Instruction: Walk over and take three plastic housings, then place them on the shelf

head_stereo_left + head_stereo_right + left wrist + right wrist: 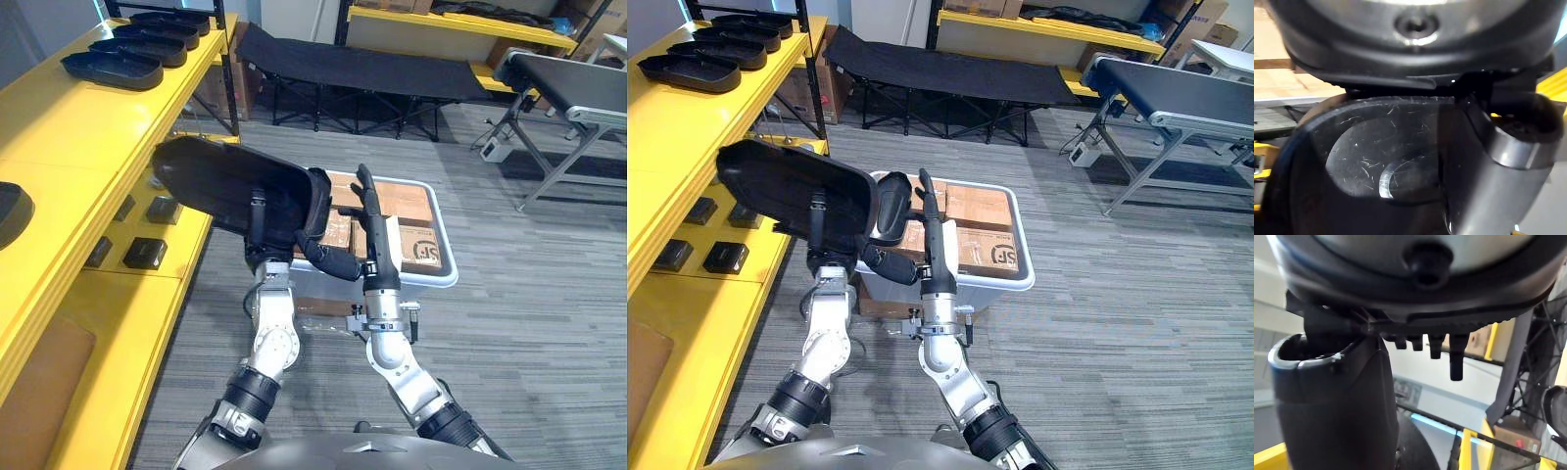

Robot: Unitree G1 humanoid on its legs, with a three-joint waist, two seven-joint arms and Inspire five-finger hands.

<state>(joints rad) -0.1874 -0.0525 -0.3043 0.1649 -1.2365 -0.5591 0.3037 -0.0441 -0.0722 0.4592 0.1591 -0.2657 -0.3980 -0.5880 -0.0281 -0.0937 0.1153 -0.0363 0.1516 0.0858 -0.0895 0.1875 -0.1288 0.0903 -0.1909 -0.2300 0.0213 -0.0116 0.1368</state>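
A large black plastic housing [220, 186] is held up in front of me, tilted, beside the yellow shelf [59, 127]. My left hand [258, 223] grips its lower rim, one finger running up its near face; the left wrist view shows the scratched housing [1381, 161] pressed against that hand. My right hand [373, 227] stands with straight fingers, its thumb [331, 260] reaching across to the housing's rounded end [316, 203]. In the right wrist view the right hand's fingers [1457, 357] hold nothing. Several more housings [116, 69] lie in a row on the shelf's top level.
A white bin [446, 269] of cardboard boxes stands on the floor just past my hands. Small black boxes [145, 253] sit on the lower shelf level. A black cot [362, 69] lies further back, and a conveyor [568, 83] stands at the right.
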